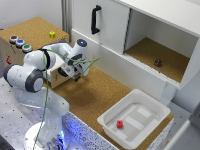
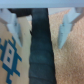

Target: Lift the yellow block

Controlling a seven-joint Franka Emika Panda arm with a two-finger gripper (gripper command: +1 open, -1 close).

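We are hovering our gripper (image 2: 39,30), jaws wide and empty, some way from the yellow block (image 1: 52,34), seemingly light and rigid, best pinched across opposite flat sides.

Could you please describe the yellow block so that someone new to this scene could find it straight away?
Look to the raised cork-topped wooden box at the exterior view's upper left. The tiny bright yellow cube sits on that top, toward its right side. Unlike the three round coloured buttons along the box's left edge, it is square-edged and yellow.
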